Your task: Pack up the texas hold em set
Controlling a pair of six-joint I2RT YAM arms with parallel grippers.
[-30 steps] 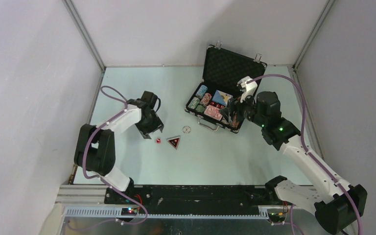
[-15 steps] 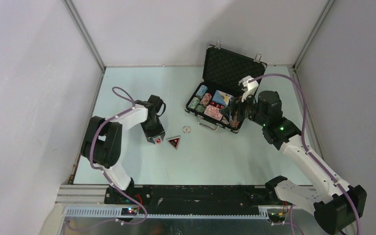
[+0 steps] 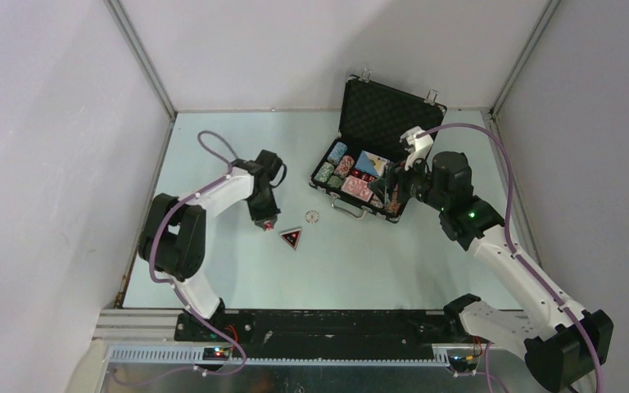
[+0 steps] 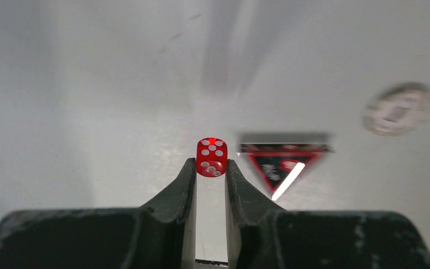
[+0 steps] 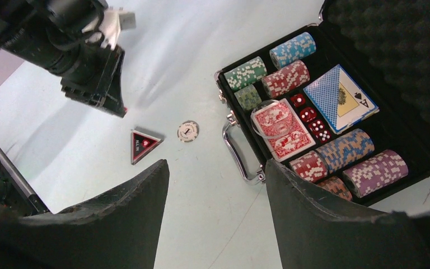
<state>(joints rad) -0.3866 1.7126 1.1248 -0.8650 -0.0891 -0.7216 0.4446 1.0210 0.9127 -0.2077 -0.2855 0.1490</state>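
Left pincer (image 4: 210, 165) is clamped on the small red die with white pips (image 4: 211, 156), one fingertip flat on each side face and the cube right out at the very ends. That's a shallow hold, so the move wants a straight, unhurried lift with no wrist twist. A hard cube held that far out could squirt free. Whether it is off the pale tabletop (image 3: 360, 262) or resting on it I can't quite tell, as the wrist view is soft beneath it.

Just ahead and to the right of the tips lies the black triangular marker with red edging (image 4: 280, 161), close to the die but apart from it. Farther off on the same side is the round white button (image 4: 397, 107). Rise before swinging that way and neither gets clipped.

The destination is the open black foam-lined briefcase with silver latches (image 3: 377, 106), well beyond the button. Its upright lid walls the far side and a silver handle juts from the near rim, so come in from above. Other red dice (image 5: 308, 115) sit in a narrow slot between the red card deck (image 5: 280, 130) and the blue card deck (image 5: 340, 96). That is likely the spot, and a tight one.

Right pincer (image 5: 215, 168) hangs with fingers spread wide and nothing in them, the case just ahead of and below it. That crowds the approach, so I'd want it to give way first
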